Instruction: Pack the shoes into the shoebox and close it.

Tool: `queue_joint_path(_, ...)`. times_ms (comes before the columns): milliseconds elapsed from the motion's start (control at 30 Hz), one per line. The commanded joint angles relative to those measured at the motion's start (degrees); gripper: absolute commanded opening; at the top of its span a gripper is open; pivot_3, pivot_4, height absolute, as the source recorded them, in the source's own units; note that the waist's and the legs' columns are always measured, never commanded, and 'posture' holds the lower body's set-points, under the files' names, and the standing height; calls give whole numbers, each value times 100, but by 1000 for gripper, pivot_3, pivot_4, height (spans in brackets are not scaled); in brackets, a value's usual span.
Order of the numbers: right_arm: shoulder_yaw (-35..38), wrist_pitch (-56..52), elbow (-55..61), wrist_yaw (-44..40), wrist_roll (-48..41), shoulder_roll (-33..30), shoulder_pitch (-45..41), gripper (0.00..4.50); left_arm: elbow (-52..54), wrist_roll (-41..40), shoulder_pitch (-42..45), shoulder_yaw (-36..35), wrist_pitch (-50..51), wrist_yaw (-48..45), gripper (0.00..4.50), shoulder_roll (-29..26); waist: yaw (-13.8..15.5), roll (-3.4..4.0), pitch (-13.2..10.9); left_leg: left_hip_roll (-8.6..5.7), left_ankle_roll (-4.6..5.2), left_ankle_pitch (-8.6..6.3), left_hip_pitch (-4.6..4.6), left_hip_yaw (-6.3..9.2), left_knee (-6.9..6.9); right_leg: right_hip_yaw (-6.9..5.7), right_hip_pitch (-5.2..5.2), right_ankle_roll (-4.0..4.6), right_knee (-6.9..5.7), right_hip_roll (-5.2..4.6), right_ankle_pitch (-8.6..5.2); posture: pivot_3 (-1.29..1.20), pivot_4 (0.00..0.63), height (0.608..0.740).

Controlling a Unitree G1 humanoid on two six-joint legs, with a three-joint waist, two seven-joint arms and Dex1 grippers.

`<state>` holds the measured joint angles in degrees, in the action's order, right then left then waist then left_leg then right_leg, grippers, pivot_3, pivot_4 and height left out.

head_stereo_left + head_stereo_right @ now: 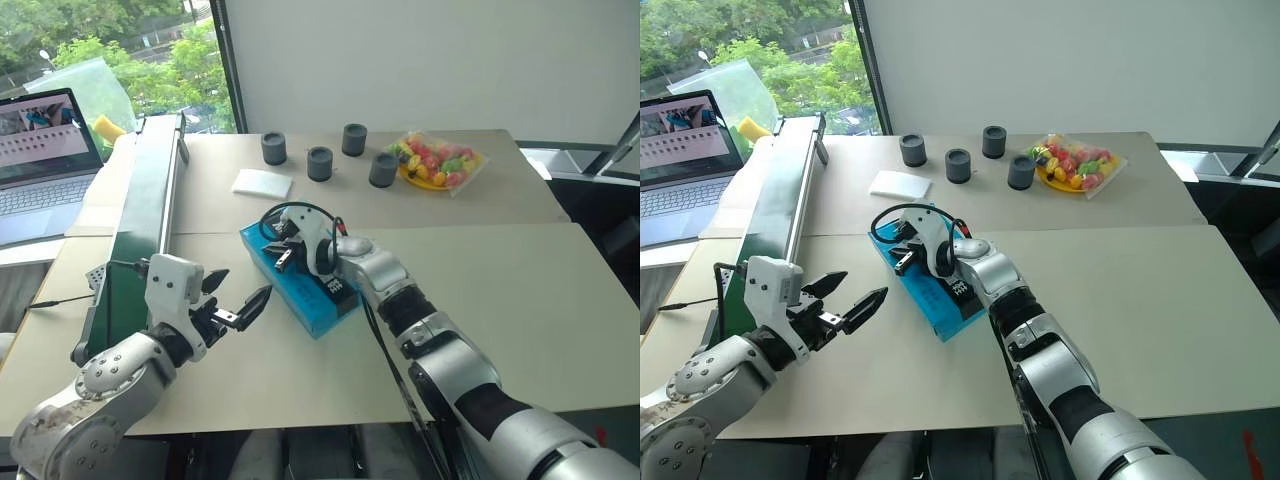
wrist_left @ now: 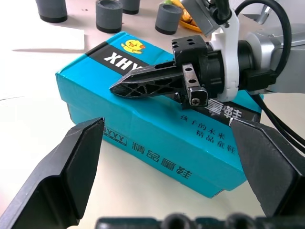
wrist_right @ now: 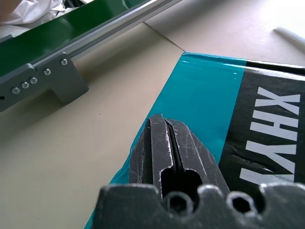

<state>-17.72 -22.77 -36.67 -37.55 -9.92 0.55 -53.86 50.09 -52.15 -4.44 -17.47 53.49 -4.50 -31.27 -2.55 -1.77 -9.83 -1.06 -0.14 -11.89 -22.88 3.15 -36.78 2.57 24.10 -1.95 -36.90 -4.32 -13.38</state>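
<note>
The bright blue shoebox (image 1: 308,303) lies on the table with its lid down, black lettering along its top (image 2: 157,129). The shoes are out of view. My right gripper (image 1: 283,258) is shut with nothing in it. Its fingers lie flat over the lid near the box's far left corner (image 3: 205,90), very close to the cardboard; I cannot tell whether they touch it. My left gripper (image 1: 240,290) is open just left of the box and apart from it, pointing at its long side. In the left wrist view its two fingers (image 2: 71,167) frame the box.
A green conveyor rail (image 1: 150,200) runs along the table's left side, with a laptop (image 1: 40,150) beyond it. Behind the box are a flat white pad (image 1: 262,183), several dark grey cups (image 1: 320,163) and a plate of colourful toy fruit and vegetables.
</note>
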Motion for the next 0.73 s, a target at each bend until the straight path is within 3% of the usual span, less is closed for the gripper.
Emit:
queue_joint_path(33, -161, -257, 107, -54, 197, 127, 277, 44, 252, -101, -16, -90, -161, 24, 4500, -31, -12, 0, 3, 1, -1, -1, 3, 0, 1, 0, -2, 0, 0, 0, 0, 0, 150, 740)
queue_joint_path(200, 1086, -828, 630, 334, -582, 104, -233, 44, 232, 12, -27, -4, -184, -111, 4500, -151, -2, -1, 2, 3, -2, -1, 12, 0, 1, 4, -1, 5, -10, 1, 2, 0, 150, 740)
queue_joint_path(367, 2655, -2057, 1454, 562, -1841, -561, -781, 44, 148, 301, -87, 74, -333, -226, 4500, -260, 68, 2, -3, 1, -2, -1, -17, 1, -2, -5, 14, 5, -5, -2, 2, 0, 150, 740)
queue_joint_path(467, 3215, -2512, 1751, 681, -2251, -1039, -743, 44, 59, 521, -98, 113, -476, -123, 4500, -123, 81, 1, -2, 0, 1, -3, -25, -3, 1, -15, 13, 4, 14, -1, 2, 0, 150, 740)
queue_joint_path(533, 3255, -2323, 1835, 1025, -1847, -1510, -495, 44, -157, 830, -54, 38, -648, 204, 4500, 142, 81, 1, -2, 0, 2, -4, -25, -7, 5, -15, 11, 4, 19, -2, 1, 0, 150, 740)
queue_joint_path(633, 2575, -1853, 2040, 1553, -771, -2085, 47, 44, -386, 1321, -37, -25, -882, 569, 4500, 454, 109, -3, 0, -1, 2, -4, -22, -18, 3, -13, 6, 4, 18, -4, 1, 0, 150, 740)
queue_joint_path(733, 2450, -1774, 2341, 1918, -447, -2198, 539, 44, -533, 1611, 24, -47, -1029, 859, 4500, 805, 118, -2, 0, -2, 2, -3, -25, -26, 1, -7, 12, 4, 14, -4, 1, 0, 150, 740)
